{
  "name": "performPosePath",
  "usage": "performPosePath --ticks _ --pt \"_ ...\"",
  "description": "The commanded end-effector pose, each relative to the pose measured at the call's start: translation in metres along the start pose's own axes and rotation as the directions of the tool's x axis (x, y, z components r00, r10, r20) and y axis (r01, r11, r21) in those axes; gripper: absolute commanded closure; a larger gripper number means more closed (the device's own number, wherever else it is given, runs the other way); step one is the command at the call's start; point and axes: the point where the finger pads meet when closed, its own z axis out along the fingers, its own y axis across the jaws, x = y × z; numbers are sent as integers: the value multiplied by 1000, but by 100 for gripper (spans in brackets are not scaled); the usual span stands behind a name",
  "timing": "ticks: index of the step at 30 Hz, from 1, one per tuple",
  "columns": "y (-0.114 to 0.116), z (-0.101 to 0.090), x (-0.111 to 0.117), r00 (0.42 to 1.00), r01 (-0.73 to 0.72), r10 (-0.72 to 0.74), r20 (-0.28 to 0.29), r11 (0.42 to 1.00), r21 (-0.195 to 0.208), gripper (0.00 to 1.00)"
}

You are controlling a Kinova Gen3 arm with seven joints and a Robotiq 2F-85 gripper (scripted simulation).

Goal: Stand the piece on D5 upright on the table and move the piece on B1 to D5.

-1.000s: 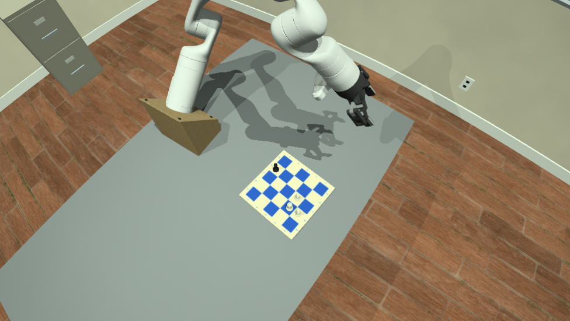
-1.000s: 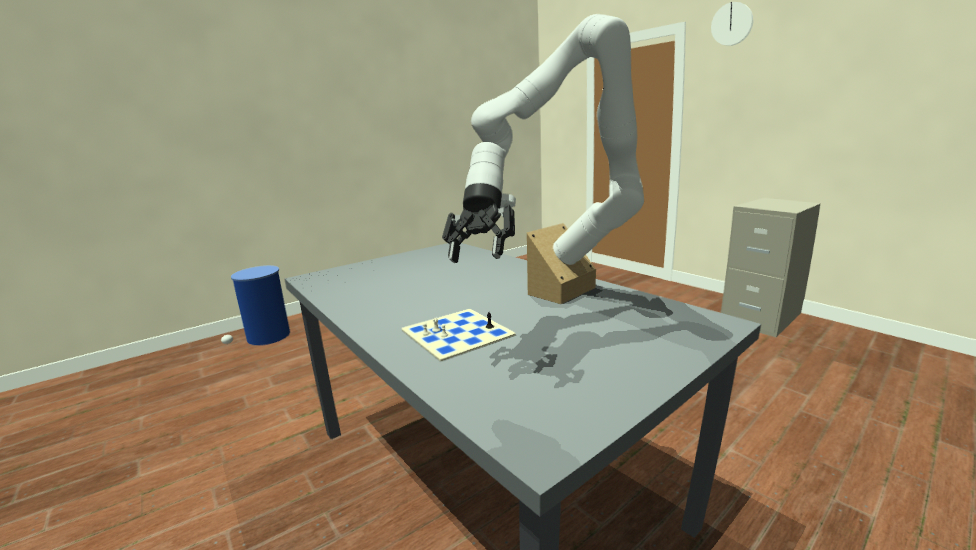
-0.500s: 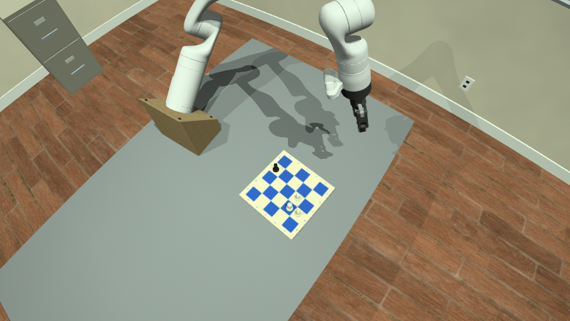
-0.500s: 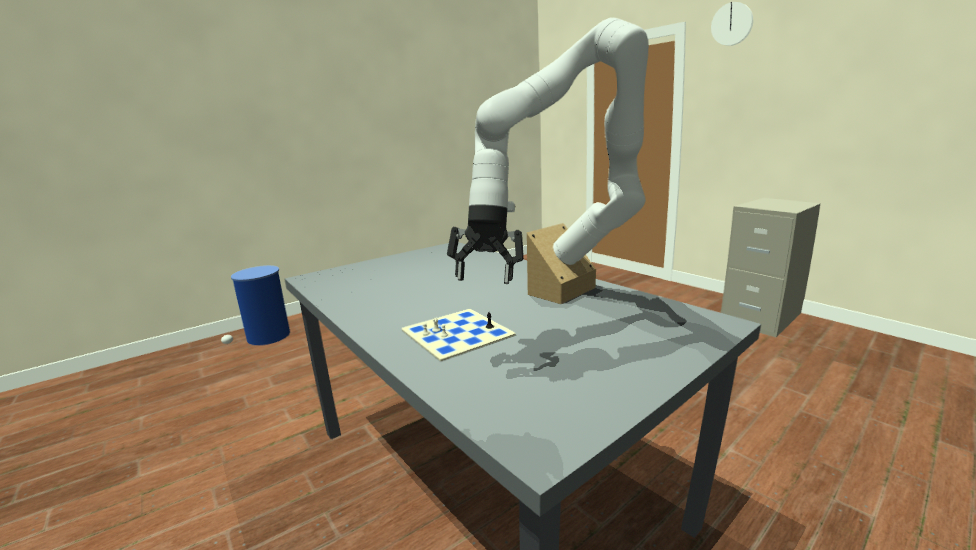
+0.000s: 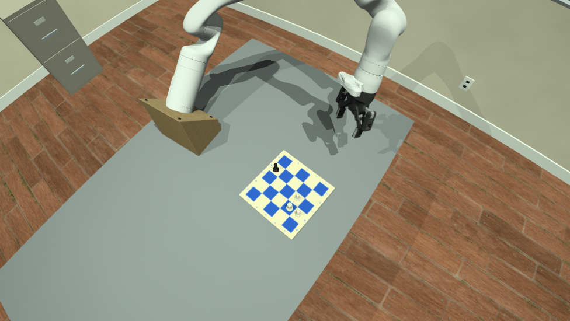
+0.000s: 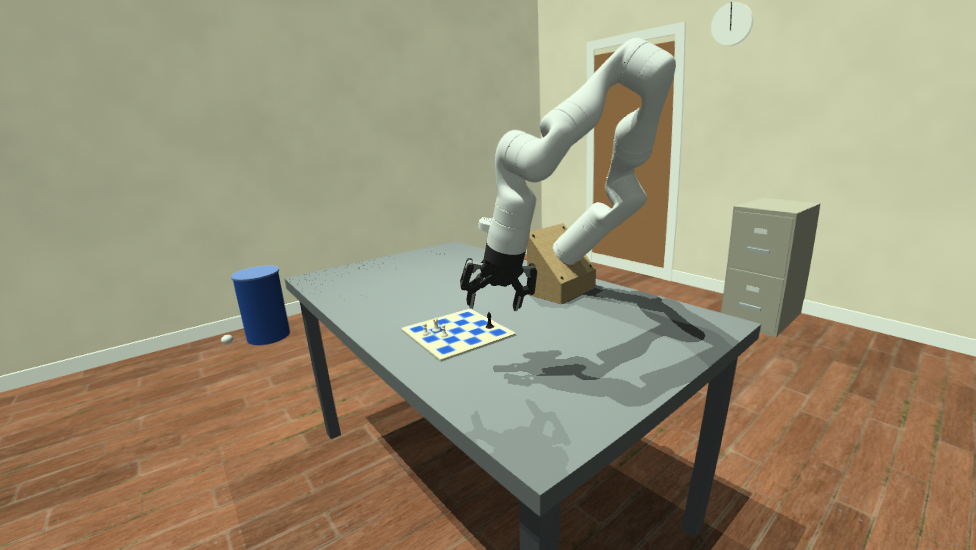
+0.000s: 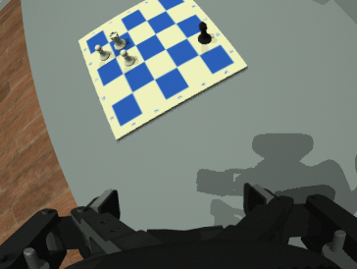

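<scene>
Top view: The gripper [image 5: 348,122] [image 6: 494,302] [image 7: 181,201] is above the table [image 5: 151,238] [image 6: 368,317] [image 7: 162,167], off the chessboard [image 5: 287,182] [image 6: 464,334] [image 7: 162,66]. Its fingers stand fully spread, with nothing between them. Four chess pieces are upright on the board. The black piece [image 5: 275,168] [image 6: 489,321] [image 7: 204,34] occupies an outer-row light square beside a blue corner square. Near the opposite corner, the outer white pawn [image 5: 298,212] [image 6: 426,330] [image 7: 102,52] is on an outer-row light square. The inner white pawn [image 5: 297,196] [image 6: 443,332] [image 7: 127,58] is on a light square further in, and the crowned white piece [image 5: 289,206] [image 6: 436,325] [image 7: 117,40] is on a blue square. The edge markings are too small to read. The black piece and outer white pawn occupy the two squares consistent with B1 and D5; which is which cannot be determined.

Exterior view: The arm [image 6: 577,122] reaches from its wooden base [image 6: 546,273], gripper pointing down. The fingers are well apart and contact no piece. The three white pieces are grouped at one end of the board; the black piece stands apart from them.

Wrist view: Both fingers show at the lower part of the view, wide apart, with the table visible between them. The board lies beyond the fingertips. The crowned white piece is near both white pawns, and all four pieces stand on the board.
</scene>
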Motion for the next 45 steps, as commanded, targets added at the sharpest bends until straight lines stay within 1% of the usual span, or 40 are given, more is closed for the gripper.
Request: performPosePath --ticks 1,5,9,12,16,18,23,29,33,45 --pt "20 13 -22 998 66 -67 -24 998 -11 0" --pt "31 30 -25 974 169 -166 -154 986 4 0" --pt "40 46 -27 930 261 -249 -271 965 6 0" --pt "47 56 -29 888 321 -300 -347 947 2 0" --pt "54 68 -31 831 387 -353 -430 922 -10 0" --pt "54 68 -31 831 387 -353 -430 922 -10 0" --pt "61 79 -32 769 444 -396 -502 896 -26 0" --pt "65 86 -34 723 481 -421 -548 876 -39 0" --pt "66 88 -34 711 490 -427 -559 871 -42 0" --pt "67 88 -34 708 492 -429 -562 869 -43 0"
